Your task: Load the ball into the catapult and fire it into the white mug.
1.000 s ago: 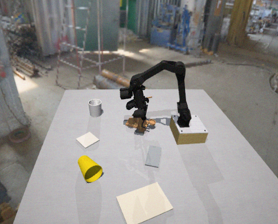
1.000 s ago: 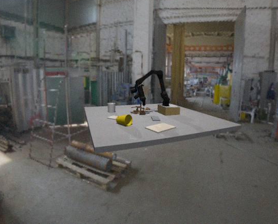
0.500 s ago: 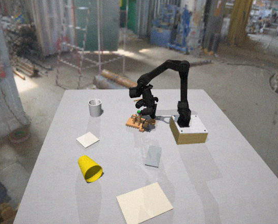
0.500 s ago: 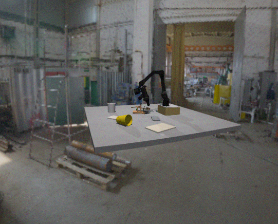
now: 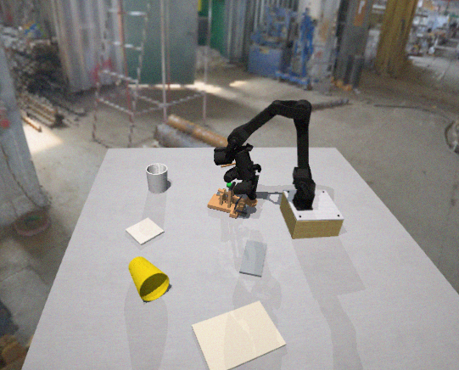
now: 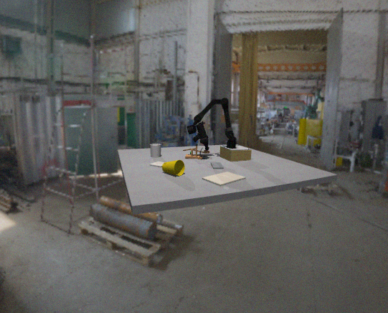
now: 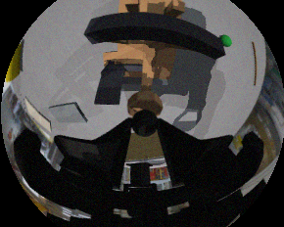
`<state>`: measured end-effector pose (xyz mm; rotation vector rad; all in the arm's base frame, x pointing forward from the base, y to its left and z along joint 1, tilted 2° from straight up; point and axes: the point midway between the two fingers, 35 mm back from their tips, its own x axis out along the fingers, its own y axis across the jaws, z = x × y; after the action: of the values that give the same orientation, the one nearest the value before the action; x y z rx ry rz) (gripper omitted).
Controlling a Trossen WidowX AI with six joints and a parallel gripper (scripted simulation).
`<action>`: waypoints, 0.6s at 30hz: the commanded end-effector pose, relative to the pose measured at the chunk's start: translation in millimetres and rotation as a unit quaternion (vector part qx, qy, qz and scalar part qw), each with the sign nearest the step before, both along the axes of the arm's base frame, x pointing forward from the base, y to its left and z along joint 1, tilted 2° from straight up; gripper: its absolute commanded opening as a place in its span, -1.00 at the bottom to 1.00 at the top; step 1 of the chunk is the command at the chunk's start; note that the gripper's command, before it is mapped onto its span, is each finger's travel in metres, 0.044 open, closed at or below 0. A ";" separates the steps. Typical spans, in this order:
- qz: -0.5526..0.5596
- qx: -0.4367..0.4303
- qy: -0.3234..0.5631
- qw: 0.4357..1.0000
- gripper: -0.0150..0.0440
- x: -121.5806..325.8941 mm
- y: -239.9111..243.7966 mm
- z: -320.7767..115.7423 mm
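Note:
The orange-brown catapult [image 5: 218, 204] [image 6: 193, 156] [image 7: 128, 55] stands on the table, its bowl [image 7: 145, 100] towards the arm base. My gripper [image 5: 253, 196] [image 6: 206, 148] is shut on a dark ball [image 7: 145, 123], low at the bowl; a gap between ball and bowl cannot be judged. A dark bar [image 7: 157, 30] crosses the catapult in the wrist view. The whitish-grey mug [image 5: 157, 182] [image 6: 155, 151] stands upright at the back left, beyond the catapult's other end.
A small green knob [image 5: 229, 184] [image 7: 225, 40] shows on the catapult, with a thin stick [image 7: 255, 64] beyond. A yellow cup [image 5: 141, 271] [image 6: 171, 167] lies on its side. Beige plates [image 5: 145, 231] [image 5: 238, 335] and a grey plate [image 5: 254, 259] lie flat. The arm stands on a box [image 5: 317, 228].

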<state>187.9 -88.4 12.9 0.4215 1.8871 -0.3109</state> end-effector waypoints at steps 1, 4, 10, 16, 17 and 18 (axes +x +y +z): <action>0.004 0.001 0.004 1.000 -0.49 -1.2 -0.3 -7.7; 0.000 0.000 0.000 1.000 -0.49 -0.2 0.1 -2.9; 0.000 0.000 0.000 1.000 -0.31 -0.2 0.1 -2.9; 0.000 0.000 0.000 1.000 0.22 -0.2 0.1 -2.9; 0.000 0.000 0.000 1.000 0.31 -0.2 0.1 -2.9; 0.000 0.000 0.001 1.000 0.40 0.4 -0.1 -0.5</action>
<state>187.7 -88.3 9.5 0.4223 1.8898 -0.3103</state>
